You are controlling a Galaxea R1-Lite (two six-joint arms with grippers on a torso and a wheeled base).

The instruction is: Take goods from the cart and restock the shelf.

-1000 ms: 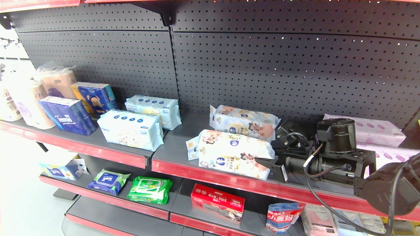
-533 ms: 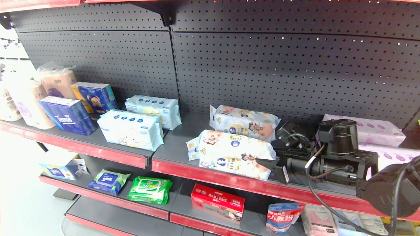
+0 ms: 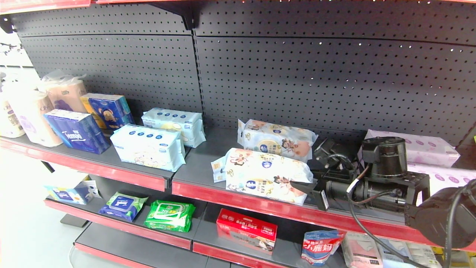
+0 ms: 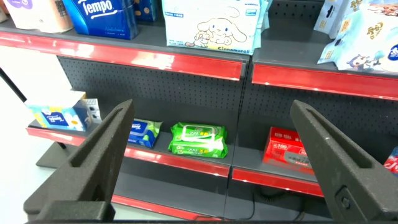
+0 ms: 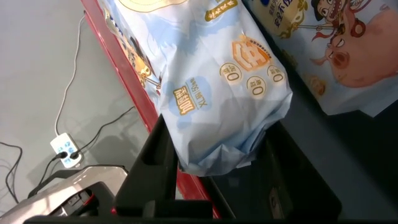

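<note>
The right gripper [image 5: 217, 134] clasps the pale-blue, cartoon-printed tissue pack [image 3: 266, 175] lying on the shelf [image 3: 238, 199], while the left gripper [image 4: 211, 107] gapes wide.

Front pack [image 3: 266, 175] (on shelf [image 3: 208, 163] edge) seemingly inside right gripper [image 5: 217, 127].

white power strip [image 5: 65, 150], plugged, lying on grey floor [image 5: 31, 56]

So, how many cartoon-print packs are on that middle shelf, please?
2. The front pack lies at the shelf front, its end inside the right gripper; the rear pack lies behind it. None seems hidden.
</note>
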